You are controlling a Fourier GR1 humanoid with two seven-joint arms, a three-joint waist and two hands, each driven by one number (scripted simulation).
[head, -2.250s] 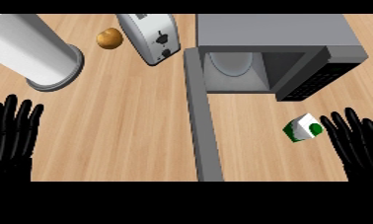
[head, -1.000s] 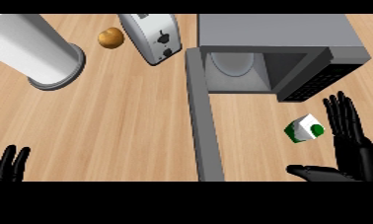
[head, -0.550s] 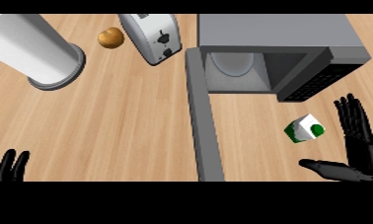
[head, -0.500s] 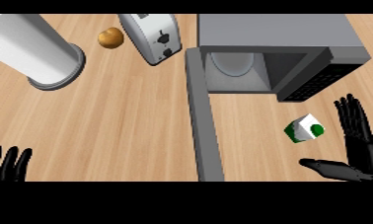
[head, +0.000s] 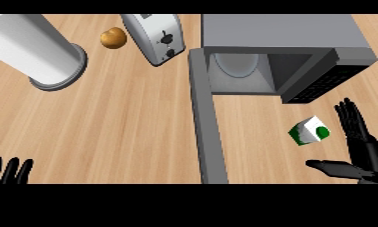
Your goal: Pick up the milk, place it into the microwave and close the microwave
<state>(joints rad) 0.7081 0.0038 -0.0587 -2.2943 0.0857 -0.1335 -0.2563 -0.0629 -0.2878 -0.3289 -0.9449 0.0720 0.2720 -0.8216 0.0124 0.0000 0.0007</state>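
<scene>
Milk carton (head: pixel 309 131): green-and-white, on the bench (head: pixel 125 121), lower right of frame, below the open microwave (head: pixel 277 53). Right hand (head: pixel 359 153): spread wide just beside it, not touching. Left hand (head: pixel 15 171): lower left corner, fingertips only, straight. Toaster (head: pixel 156 38): upper centre.

Single head view, looking steeply down on the wooden counter (head: pixel 111 121) from above. Frame spans the open microwave (head: pixel 280 56) at upper right. No second view to overlap.
</scene>
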